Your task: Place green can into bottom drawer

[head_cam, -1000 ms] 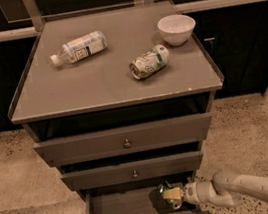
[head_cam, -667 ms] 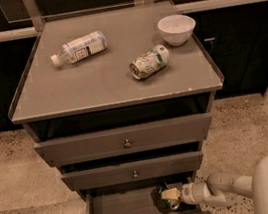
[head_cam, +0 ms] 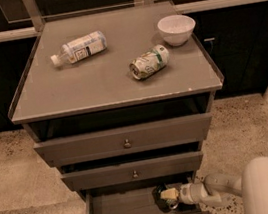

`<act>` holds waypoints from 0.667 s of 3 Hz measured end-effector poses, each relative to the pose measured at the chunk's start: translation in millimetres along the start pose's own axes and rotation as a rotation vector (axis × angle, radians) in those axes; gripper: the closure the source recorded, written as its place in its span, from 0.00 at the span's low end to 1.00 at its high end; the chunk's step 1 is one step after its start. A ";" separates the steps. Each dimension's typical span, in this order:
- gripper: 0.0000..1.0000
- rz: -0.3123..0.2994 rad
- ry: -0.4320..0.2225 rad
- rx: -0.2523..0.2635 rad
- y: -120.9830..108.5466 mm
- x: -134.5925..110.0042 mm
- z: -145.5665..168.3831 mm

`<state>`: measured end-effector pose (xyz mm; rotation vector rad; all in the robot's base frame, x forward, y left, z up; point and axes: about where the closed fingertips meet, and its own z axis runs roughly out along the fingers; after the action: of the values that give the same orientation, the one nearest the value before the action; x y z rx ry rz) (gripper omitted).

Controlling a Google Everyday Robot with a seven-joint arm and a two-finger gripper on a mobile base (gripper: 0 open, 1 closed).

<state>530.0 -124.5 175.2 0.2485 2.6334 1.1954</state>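
Observation:
The bottom drawer [head_cam: 114, 208] stands pulled open at the foot of the grey-brown cabinet. The green can [head_cam: 163, 198], dark and shiny, is inside the drawer near its right end. My gripper [head_cam: 169, 195] reaches in from the right over the drawer's right side, and its pale fingertips are at the can. My white arm [head_cam: 223, 188] runs off to the lower right.
On the cabinet top [head_cam: 71, 93] lie a plastic bottle [head_cam: 79, 48], a whitish can with green stripes [head_cam: 149, 62] on its side and a white bowl [head_cam: 176, 28]. Two shallower drawers [head_cam: 124, 140] above are pushed in. A speckled floor surrounds the cabinet.
My gripper and the green can have moved slightly left, deeper into the open bottom drawer. More of my white arm shows at the lower right.

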 end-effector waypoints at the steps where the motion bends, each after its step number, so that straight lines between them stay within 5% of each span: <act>1: 0.58 0.000 0.000 0.000 0.0 0.0 0.0; 2: 0.35 0.000 0.000 0.000 0.0 0.0 0.0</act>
<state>529.9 -124.5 175.2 0.2484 2.6334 1.1954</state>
